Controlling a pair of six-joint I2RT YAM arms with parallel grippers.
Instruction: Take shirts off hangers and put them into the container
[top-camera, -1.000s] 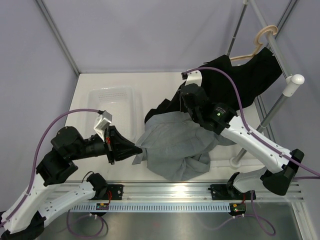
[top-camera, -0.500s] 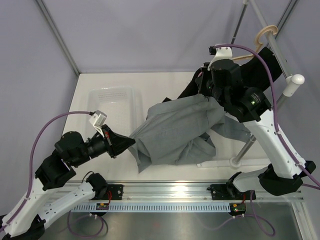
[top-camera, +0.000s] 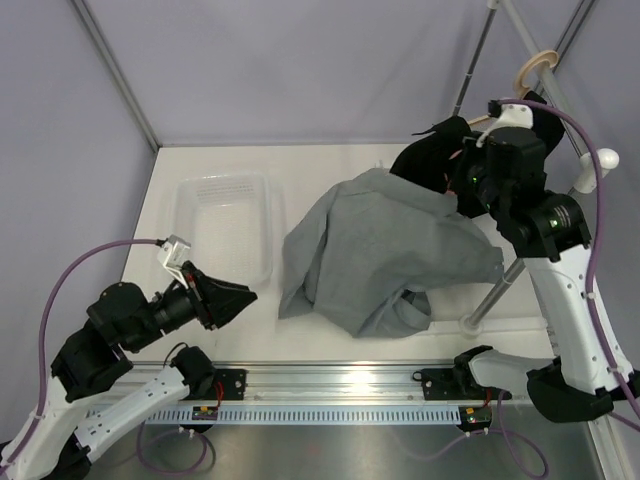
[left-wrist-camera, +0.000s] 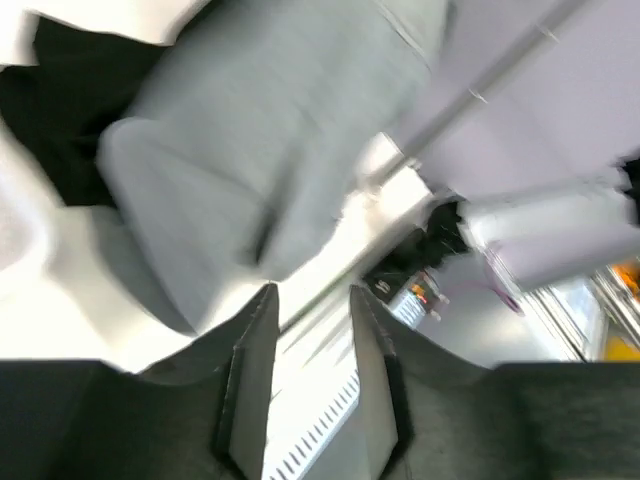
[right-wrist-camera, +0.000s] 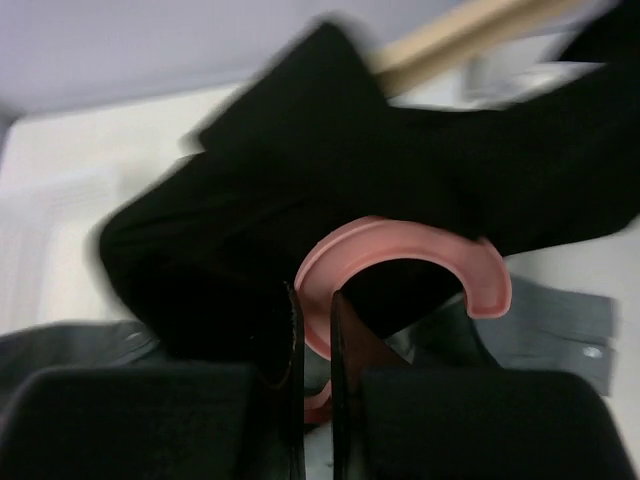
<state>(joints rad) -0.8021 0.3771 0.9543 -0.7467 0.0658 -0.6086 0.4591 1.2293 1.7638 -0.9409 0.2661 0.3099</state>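
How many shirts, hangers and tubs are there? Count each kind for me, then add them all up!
Shirts: 2, the grey shirt and the black shirt
Hangers: 2, the pink hanger and the tan wood hanger
Tubs: 1, the clear tub
Total: 5

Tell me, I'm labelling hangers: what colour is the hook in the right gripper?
Pink; the hook shows best in the right wrist view, in the right gripper.
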